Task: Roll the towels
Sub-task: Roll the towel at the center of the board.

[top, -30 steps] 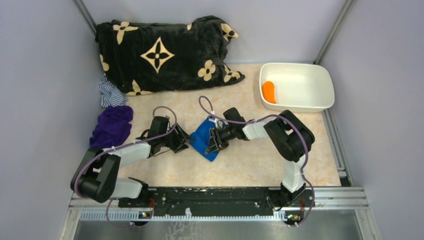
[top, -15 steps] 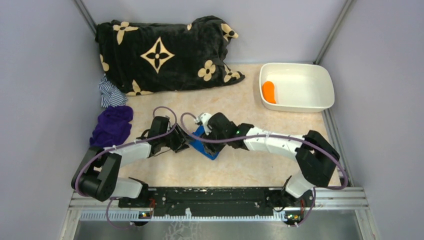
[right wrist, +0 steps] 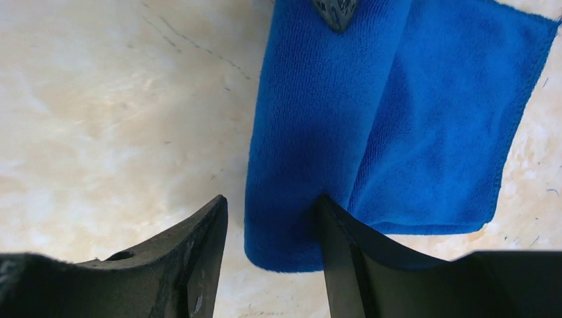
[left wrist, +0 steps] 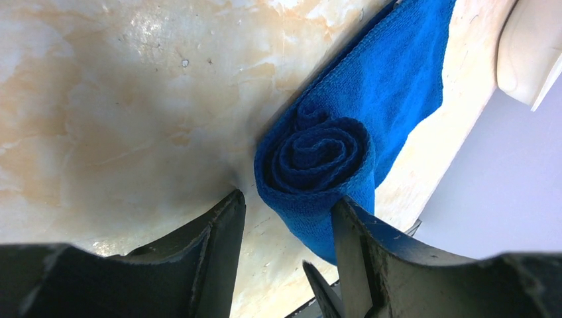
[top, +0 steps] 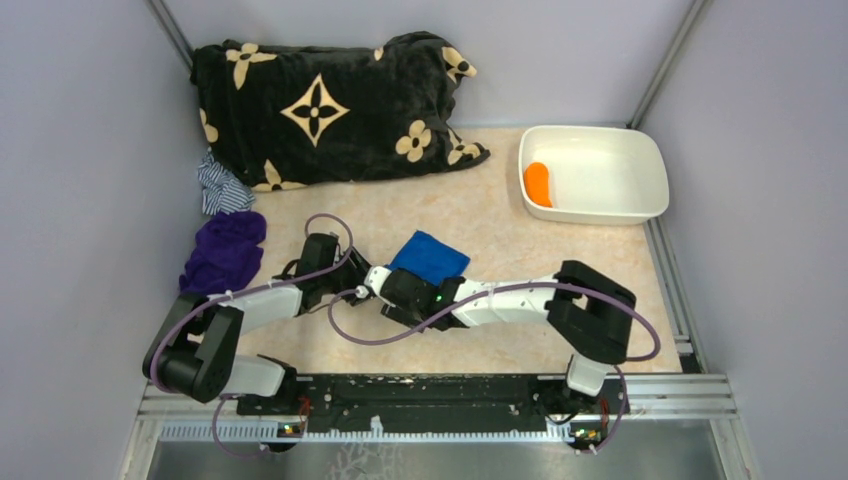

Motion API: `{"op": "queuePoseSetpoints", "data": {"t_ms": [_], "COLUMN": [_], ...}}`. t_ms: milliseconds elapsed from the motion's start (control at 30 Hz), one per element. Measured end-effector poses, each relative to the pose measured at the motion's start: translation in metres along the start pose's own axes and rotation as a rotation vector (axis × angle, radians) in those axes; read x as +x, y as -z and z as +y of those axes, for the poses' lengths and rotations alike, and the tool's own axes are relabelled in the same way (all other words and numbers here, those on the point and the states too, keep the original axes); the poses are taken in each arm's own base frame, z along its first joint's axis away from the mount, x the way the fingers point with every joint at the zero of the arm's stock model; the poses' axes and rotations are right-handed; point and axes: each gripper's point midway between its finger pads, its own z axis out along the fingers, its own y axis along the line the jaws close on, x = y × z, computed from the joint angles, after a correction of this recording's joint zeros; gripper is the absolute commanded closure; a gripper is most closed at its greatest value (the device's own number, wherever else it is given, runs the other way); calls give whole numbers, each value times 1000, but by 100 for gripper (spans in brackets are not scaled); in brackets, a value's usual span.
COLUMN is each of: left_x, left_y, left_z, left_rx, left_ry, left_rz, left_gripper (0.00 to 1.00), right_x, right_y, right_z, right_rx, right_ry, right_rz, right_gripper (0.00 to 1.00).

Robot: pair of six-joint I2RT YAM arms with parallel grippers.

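While one bright orange rolled towel sits in the one white plastic tub at the far right corner of the tan table, one soft royal blue towel lies half rolled near the middle. Of the two grippers, the left gripper and the right gripper each stand loose, jaws apart, around one end of the roll.

Two arms, left arm and right arm: white link shells between bulky black joint housings, each trailed by a looping purple cable. Jaws dark, tapered, scuffed. Black base rail.
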Motion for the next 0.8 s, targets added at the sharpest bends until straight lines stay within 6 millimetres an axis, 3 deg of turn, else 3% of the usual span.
{"op": "queuePoseSetpoints", "data": {"t_ms": [100, 233, 533, 667, 800], "left_x": [0, 0, -1, -4, -6], "left_y": [0, 0, 1, 8, 22], "left_z": [0, 0, -2, 1, 7], "left_rx": [3, 4, 8, -18, -53], "left_ry": [0, 0, -4, -26, -58], "left_rz": [-1, -1, -5, -32, -66], "left_gripper": [42, 42, 35, 31, 30], "right_x": [12, 12, 14, 12, 4], "right_y": [-15, -20, -26, -25, -25], "right_z": [-5, -11, -17, -16, -11], "right_rx": [52, 86, 113, 22, -190], "right_ry": [32, 49, 42, -26, -188], "right_rz": [45, 57, 76, 60, 14], "right_gripper": [49, 54, 83, 89, 92]}}
